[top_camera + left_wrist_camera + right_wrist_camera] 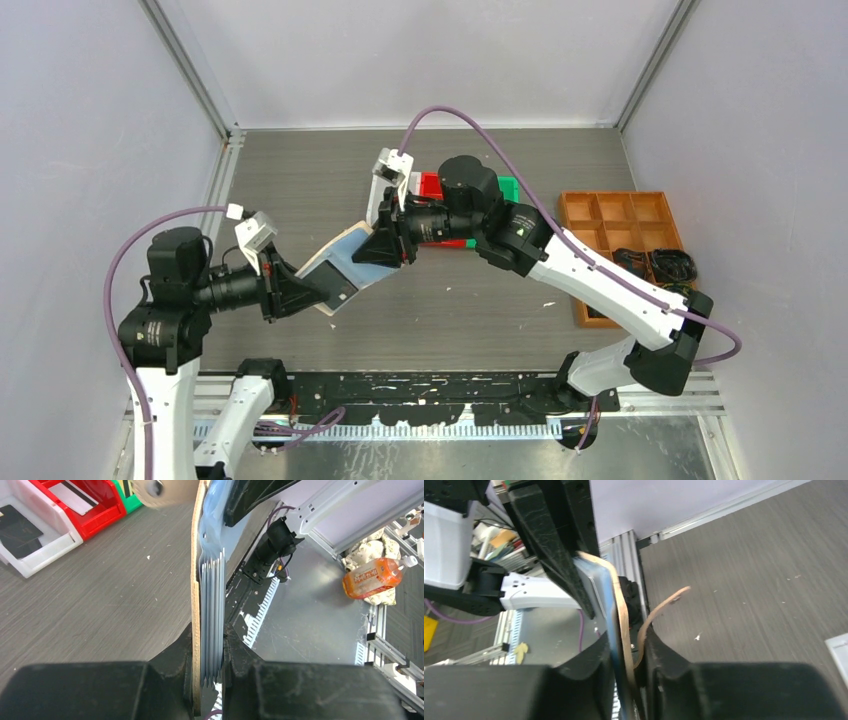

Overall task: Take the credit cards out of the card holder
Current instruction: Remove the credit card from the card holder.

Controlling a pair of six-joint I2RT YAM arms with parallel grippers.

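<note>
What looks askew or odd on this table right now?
The card holder is up off the tabletop, pinched between the left fingers and right fingers, with its snap tab curling loose sideways. A few white specks lie on the tabletop.

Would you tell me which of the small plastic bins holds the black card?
The white plastic bin: a black card lies in it, while the red plastic bin beside it holds a pale card with a dark stripe.

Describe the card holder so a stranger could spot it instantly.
Over the middle of the grey table, the left claw and right claw meet. Gripped between them is the card holder. Unlike the coloured bins behind, it's a tan wallet with clear sleeves.
</note>
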